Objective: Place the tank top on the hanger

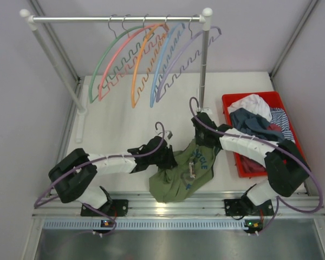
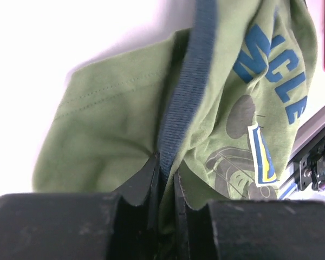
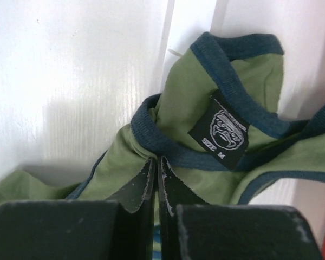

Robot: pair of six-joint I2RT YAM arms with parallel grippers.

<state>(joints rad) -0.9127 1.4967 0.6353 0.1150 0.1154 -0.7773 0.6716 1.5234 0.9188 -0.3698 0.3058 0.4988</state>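
Observation:
The olive-green tank top (image 1: pixel 179 176) lies crumpled on the white table between my two arms, chest graphic facing up. My left gripper (image 1: pixel 168 157) is at its left edge. In the left wrist view the left gripper (image 2: pixel 167 162) is shut on the navy trim of the tank top (image 2: pixel 108 108). My right gripper (image 1: pixel 203 138) is at the garment's far right end. In the right wrist view the right gripper (image 3: pixel 158 160) is shut on a fold of the tank top (image 3: pixel 189 103) beside the navy neck band and black size label (image 3: pixel 222 130). The green hanger (image 1: pixel 105 59) hangs leftmost on the rack.
A white rack with a metal rail (image 1: pixel 119 19) stands at the back and also carries pink (image 1: pixel 111 70), orange (image 1: pixel 138 65), blue (image 1: pixel 160 65) and purple (image 1: pixel 179 62) hangers. Its right post (image 1: pixel 204 59) stands just behind my right gripper. A red bin (image 1: pixel 249 96) of clothes sits at the right.

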